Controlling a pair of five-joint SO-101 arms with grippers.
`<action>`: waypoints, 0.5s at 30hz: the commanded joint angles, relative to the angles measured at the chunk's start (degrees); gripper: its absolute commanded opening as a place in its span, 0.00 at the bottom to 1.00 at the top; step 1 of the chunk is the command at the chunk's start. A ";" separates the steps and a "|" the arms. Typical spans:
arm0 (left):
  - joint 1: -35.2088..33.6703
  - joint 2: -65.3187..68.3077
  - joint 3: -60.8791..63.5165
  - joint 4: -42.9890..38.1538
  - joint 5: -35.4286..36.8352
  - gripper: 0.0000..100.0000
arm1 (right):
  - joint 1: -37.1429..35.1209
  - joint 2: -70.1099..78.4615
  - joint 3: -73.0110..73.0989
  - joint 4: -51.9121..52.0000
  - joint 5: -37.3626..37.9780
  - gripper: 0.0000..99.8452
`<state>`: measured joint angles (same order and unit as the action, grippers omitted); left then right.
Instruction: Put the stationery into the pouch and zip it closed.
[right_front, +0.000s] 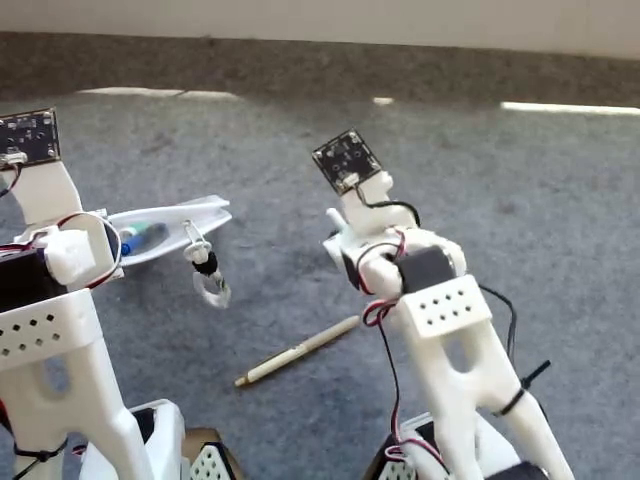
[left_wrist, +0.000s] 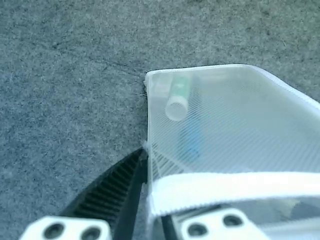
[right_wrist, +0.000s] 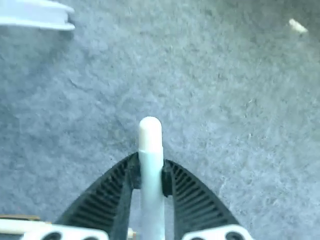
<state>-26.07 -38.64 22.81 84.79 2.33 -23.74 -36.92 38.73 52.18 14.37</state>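
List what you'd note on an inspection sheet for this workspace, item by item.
Surface: grey carpet.
Job's things: mesh pouch with a green-capped item and a blue item inside; white pen; beige pen lying on the carpet.
Clutter: small pale scrap.
Grippers: left gripper shut on the pouch's edge; right gripper shut on the white pen.
Cables: red and black wires, hanging in loops.
Surroundings: pale wall behind.

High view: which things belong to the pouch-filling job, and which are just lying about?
Job things: pouch, clamped by the left tool; green-capped marker and blue pen inside it; white pen in the right tool; beige pen on the table.
Lying about: a small white scrap on the table.
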 joint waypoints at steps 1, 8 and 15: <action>-0.48 0.57 0.48 -0.44 0.18 0.01 | -2.51 -6.02 -0.57 0.31 -4.13 0.00; -0.40 0.57 0.48 -0.44 0.18 0.01 | -5.76 -12.62 -1.01 0.31 -12.66 0.00; -0.40 0.57 0.48 -0.35 0.18 0.01 | -11.65 -19.30 -1.01 0.13 -21.63 0.00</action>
<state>-26.07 -38.64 22.81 84.79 2.33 -32.09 -53.01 38.73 52.18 -4.26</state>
